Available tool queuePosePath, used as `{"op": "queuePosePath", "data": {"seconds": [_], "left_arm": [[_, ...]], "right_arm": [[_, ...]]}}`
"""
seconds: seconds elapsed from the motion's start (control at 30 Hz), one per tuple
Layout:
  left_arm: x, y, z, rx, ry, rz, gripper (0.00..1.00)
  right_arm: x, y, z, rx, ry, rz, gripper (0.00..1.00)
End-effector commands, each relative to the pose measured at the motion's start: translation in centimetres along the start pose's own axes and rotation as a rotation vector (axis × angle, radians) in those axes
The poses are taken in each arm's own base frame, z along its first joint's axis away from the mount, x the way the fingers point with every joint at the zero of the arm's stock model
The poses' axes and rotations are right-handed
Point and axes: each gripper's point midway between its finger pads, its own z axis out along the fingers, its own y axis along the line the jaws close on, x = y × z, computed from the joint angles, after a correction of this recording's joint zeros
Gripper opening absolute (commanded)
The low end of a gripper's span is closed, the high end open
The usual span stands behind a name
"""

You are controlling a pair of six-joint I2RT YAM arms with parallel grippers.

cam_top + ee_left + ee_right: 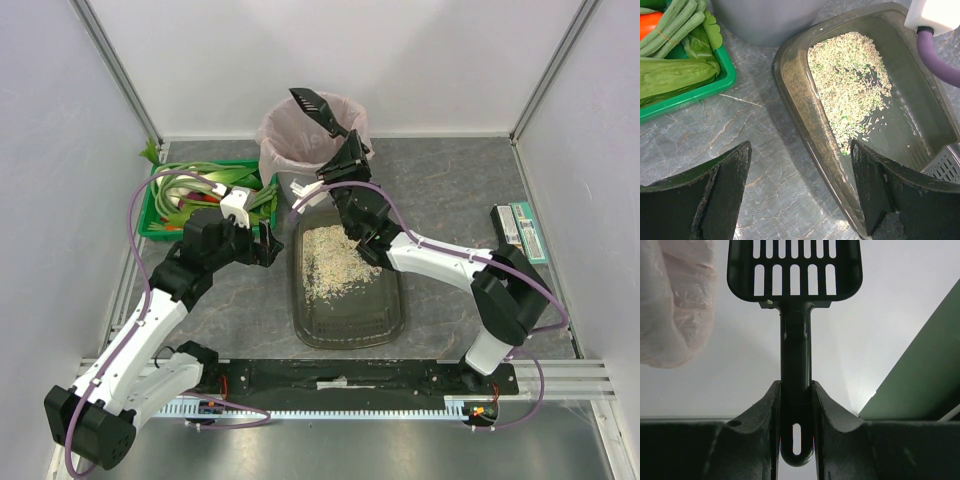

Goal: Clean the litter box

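Note:
The litter box (301, 300) lies mid-table, a dark olive tray with beige litter (333, 262) heaped in its far half. My right gripper (345, 160) is raised over the box's far end, shut on the handle of a black slotted scoop (313, 103) whose head points up over the bin. In the right wrist view the scoop (795, 270) shows no litter, and the right gripper (796, 405) clamps its handle. My left gripper (800, 190) is open in the air just left of the box, both fingers (730, 180) over the table. Green bits are mixed into the litter (850, 85).
A grey bin with a pink bag (285, 140) stands just behind the litter box. A green crate (160, 225) of vegetables sits at the far left, close to my left arm. Flat boxes (522, 230) lie at the right edge. White walls enclose the table.

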Motion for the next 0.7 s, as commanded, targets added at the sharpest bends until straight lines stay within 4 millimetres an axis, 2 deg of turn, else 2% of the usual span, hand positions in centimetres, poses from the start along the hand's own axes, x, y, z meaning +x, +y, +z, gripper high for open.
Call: {"op": "queuePosePath", "data": {"seconds": [0.0,0.07,0.13,0.33,0.43,0.5,0.53,0.6,0.63,0.67], "left_arm": [[-1.1,-0.8,-0.3,0.031,-0.026,0.003,0.86],[-1.0,-0.8,-0.3,0.032,-0.024,0.003,0.86],[-1.0,-0.8,-0.3,0.032,-0.023,0.004,0.86],[-1.0,-0.7,-0.3,0.029,-0.024,0.003,0.86],[-1.0,-0.7,-0.3,0.026,-0.027,0.005,0.86],[-1.1,-0.7,-0.4,0.024,-0.032,0.007,0.86],[-1.1,-0.6,-0.5,0.021,-0.033,0.007,0.86],[-1.2,-0.7,-0.5,0.023,-0.034,0.006,0.86],[-1.1,-0.7,-0.5,0.024,-0.032,0.006,0.86],[-1.1,-0.7,-0.5,0.027,-0.032,0.006,0.86]], "right_arm": [[-0.1,-2.8,-1.2,0.086,-0.032,-0.228,0.00],[-1.3,-0.9,-2.1,0.045,-0.110,-0.300,0.00],[-1.3,-0.7,-2.3,0.044,-0.122,-0.297,0.00],[0.9,-4.7,-1.7,0.132,-0.021,-0.204,0.01],[2.2,-5.4,-1.6,0.125,0.045,-0.169,0.01],[3.3,-5.1,-2.0,0.112,0.107,-0.141,0.00],[3.4,-4.2,-2.3,0.102,0.119,-0.155,0.00],[4.0,-3.9,-3.2,0.121,0.146,-0.150,0.00],[3.8,-2.3,-3.6,0.090,0.145,-0.178,0.00],[4.0,-1.9,-4.0,0.090,0.156,-0.171,0.00]]}}
